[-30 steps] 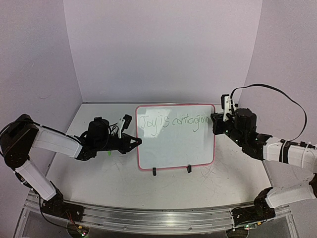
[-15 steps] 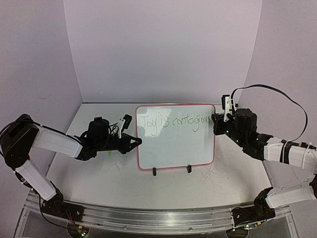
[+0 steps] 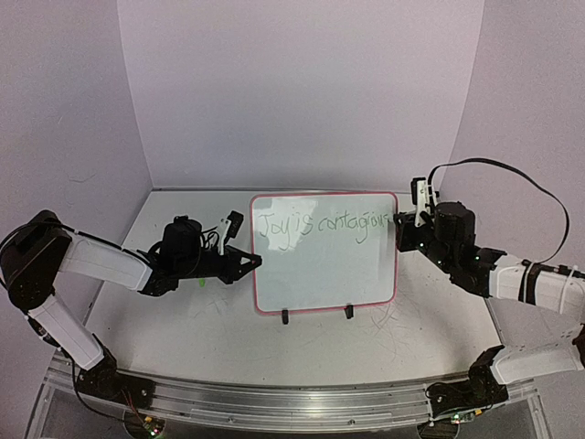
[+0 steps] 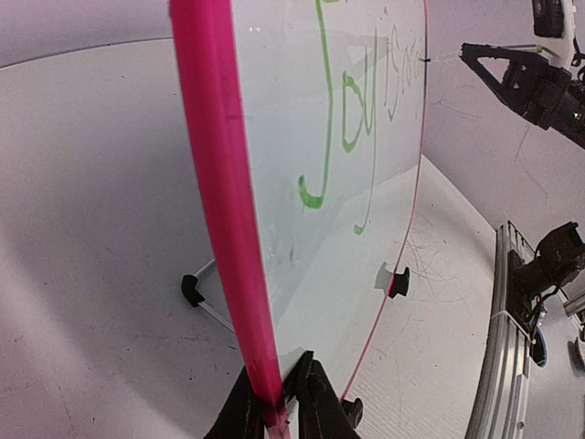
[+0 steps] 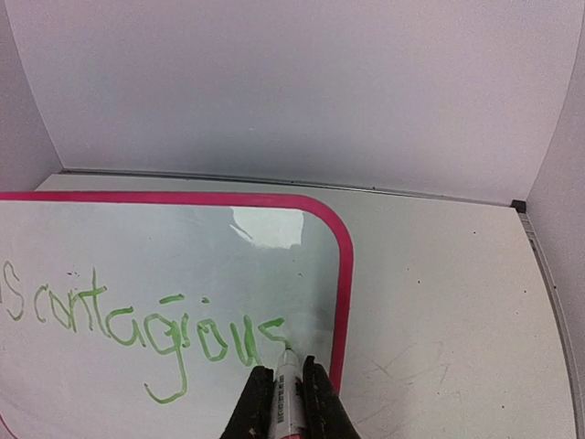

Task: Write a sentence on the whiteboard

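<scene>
Although its face is glossy enough to catch a patch of glare, the whiteboard (image 3: 324,251) reads plainly. It is a flat white rectangle with rounded corners and a thin pink-red rim. It stands near upright at the middle of the table (image 3: 210,329), propped on a wire stand (image 4: 208,306) whose two black feet (image 3: 348,312) hook under its lower edge.

Across its top runs the sentence (image 3: 320,226) in thin, looping green handwriting, "Joy is contagious" (the last letters crowd the right rim).

The left gripper (image 4: 278,380) has its dark jaws pinched narrow on the board's left rim, about halfway up. The right gripper (image 5: 285,368) has its jaws closed on a marker (image 5: 286,389). The marker's white barrel points at the board, and its tip sits just past the final "s", seemingly touching the surface, though the wrist view does not quite settle that.

The table is matte white, scuffed with faint grey scratches. Pale lilac walls (image 3: 302,91) close in behind and on both sides. A ribbed metal rail (image 3: 274,402) runs along the near edge, and a black cable (image 3: 521,178) loops above the right arm.
</scene>
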Robot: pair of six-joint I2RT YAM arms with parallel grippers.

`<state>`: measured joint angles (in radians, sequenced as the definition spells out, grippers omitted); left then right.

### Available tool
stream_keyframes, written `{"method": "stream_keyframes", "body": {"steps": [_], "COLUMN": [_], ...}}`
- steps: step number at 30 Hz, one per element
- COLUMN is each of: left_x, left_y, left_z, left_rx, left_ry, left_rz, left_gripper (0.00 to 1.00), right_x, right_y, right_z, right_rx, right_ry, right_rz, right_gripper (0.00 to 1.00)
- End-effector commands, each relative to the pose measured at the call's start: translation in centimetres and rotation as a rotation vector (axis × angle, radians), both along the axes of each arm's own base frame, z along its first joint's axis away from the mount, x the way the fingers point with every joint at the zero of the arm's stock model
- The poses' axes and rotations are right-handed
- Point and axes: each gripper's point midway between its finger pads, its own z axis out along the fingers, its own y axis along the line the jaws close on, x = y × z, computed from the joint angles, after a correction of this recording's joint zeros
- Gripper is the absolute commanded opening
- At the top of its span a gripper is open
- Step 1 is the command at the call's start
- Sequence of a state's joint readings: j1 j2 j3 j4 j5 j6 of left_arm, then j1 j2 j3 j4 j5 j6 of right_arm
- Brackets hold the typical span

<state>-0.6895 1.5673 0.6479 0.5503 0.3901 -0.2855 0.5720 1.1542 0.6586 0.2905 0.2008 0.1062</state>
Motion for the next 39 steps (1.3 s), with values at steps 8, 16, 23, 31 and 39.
{"method": "stream_keyframes", "body": {"steps": [8, 16, 23, 31, 39], "left_x": [1.6, 1.6, 1.7, 1.8, 1.7], "left_y": [1.7, 1.8, 1.8, 1.7, 1.7], "left_z": [-3.1, -3.1, -3.1, -3.2, -3.3], "left_rx": [0.147, 0.15, 0.149, 0.151, 0.153], "left_ry": [-0.007, -0.006, -0.004, -0.005, -0.002], "left_rz": [0.096, 0.1, 0.1, 0.101, 0.095], "left_gripper": [0.0, 0.0, 0.0, 0.0, 0.0], "right_x": [-0.1, 0.4, 0.8, -0.2, -1.5], "right_y": [0.2, 0.9, 0.9, 0.9, -0.6], "right_z": [-1.1, -0.7, -0.2, 1.4, 1.1], "right_rx": [0.016, 0.027, 0.028, 0.049, 0.032], "right_ry": [0.027, 0.016, 0.0, -0.033, -0.037], "right_rz": [0.01, 0.03, 0.021, 0.053, 0.024], "right_gripper": [0.0, 0.0, 0.0, 0.0, 0.0]}}
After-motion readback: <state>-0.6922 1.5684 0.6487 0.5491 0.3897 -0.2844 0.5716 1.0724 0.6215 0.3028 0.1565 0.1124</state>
